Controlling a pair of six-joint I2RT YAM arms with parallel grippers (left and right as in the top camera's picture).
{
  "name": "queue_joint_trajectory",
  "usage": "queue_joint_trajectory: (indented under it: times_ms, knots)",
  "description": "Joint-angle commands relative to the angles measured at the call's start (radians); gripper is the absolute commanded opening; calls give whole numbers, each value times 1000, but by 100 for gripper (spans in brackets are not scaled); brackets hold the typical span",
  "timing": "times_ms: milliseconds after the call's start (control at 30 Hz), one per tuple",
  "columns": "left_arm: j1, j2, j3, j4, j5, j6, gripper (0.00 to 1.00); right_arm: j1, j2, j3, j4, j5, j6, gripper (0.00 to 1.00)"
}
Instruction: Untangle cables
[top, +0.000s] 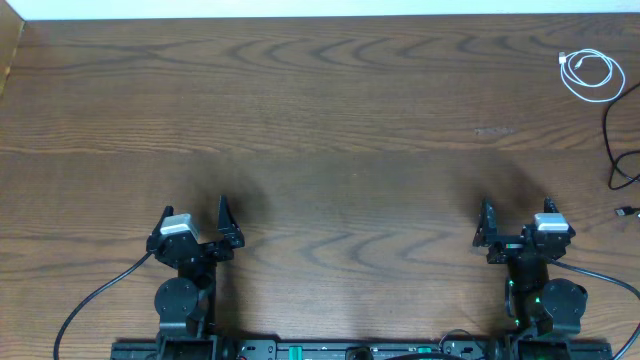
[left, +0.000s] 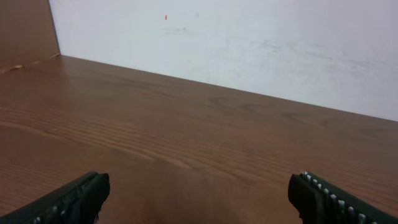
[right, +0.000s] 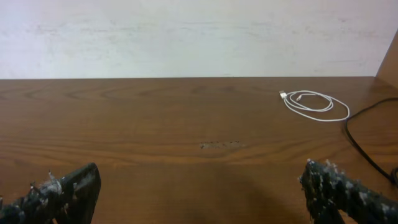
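**Both grippers open and raised at the near edge, cables far off to the right**

Our left gripper (top: 194, 210) is raised at the near side of the table (top: 320, 120), its jaws spread wide with nothing between them. In its wrist view we see only the two dark fingertips (left: 74, 198) at the bottom corners, with bare wood grain between them and a pale wall beyond.

Our right gripper (top: 517, 212) stands the same way on the other side, jaws well apart and holding nothing. Its ridged fingertips (right: 65, 190) frame an open stretch of wood with a small scuffed patch in it.

Further out, the white cable (top: 588, 72) lies in a small flat coil of a few loops at the far right of the table, well apart from both grippers. One plug end pokes out on the coil's left. In the right wrist view it shows ahead and to the right.

The black cable (top: 612, 150) lies just on the near side of that coil, hard by the table's right edge. It curves in from the edge, runs towards the robot and bends back out. A small black plug (top: 626, 211) rests close to the same edge. The black strand passes close to the white coil; as far as we can see they do not cross, though we cannot tell whether they touch.
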Motion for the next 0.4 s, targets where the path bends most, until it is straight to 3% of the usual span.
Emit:
queue_joint_trajectory:
  times_ms: [0, 367]
  knots:
    - [6, -6, -13, -48, -7, 16, 97, -3, -4, -1, -4, 1, -8, 99]
    - [6, -6, -14, -48, -7, 16, 97, -3, -4, -1, -4, 1, -8, 99]
